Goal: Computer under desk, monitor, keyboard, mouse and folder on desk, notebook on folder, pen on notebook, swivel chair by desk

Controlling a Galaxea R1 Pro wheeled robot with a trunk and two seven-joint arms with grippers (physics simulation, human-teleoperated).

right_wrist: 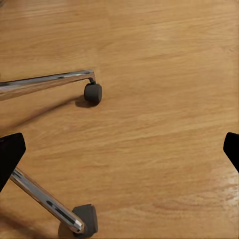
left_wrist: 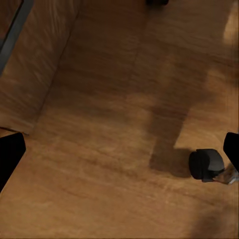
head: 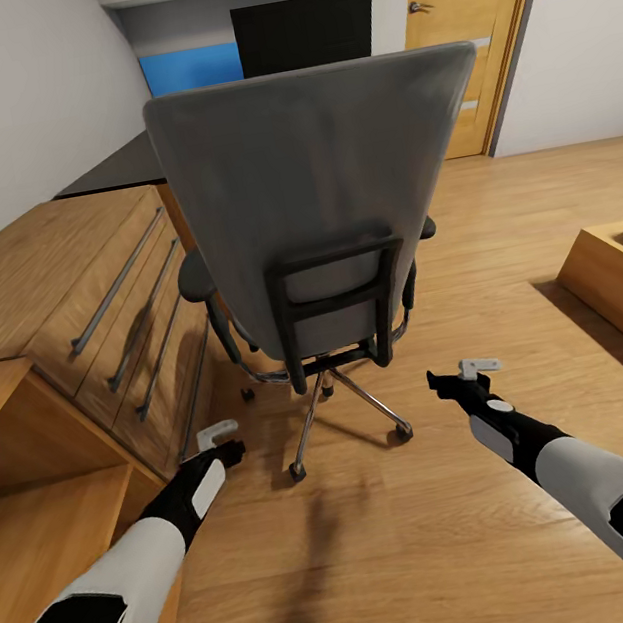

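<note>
we are facing the back of the swivel chair (head: 330, 207), which is standing on the wooden floor (head: 410, 538) right in front of us, its grey backrest hiding the seat (so we cannot tell what is lying on it). its chrome base is spreading below, with casters resting on the floor. to our left the light wooden drawer chest (head: 78, 310) is running along the wall, and beyond it the dark top of the desk (head: 115, 167) is showing, with the black monitor (head: 306, 34) behind the chair's top edge and a blue panel (head: 192, 68) beside it. a wooden door (head: 476, 20) is standing at the far right.

our left gripper (head: 223, 446) is hanging low near the chest, and our right gripper (head: 460, 378) is hanging just right of the chair's base; both are holding nothing, with fingers spread wide apart at the edges of each wrist view. the right wrist view is showing two chrome legs and two casters (right_wrist: 92, 93); the left wrist view is showing one caster (left_wrist: 205, 165) on the floor.
</note>
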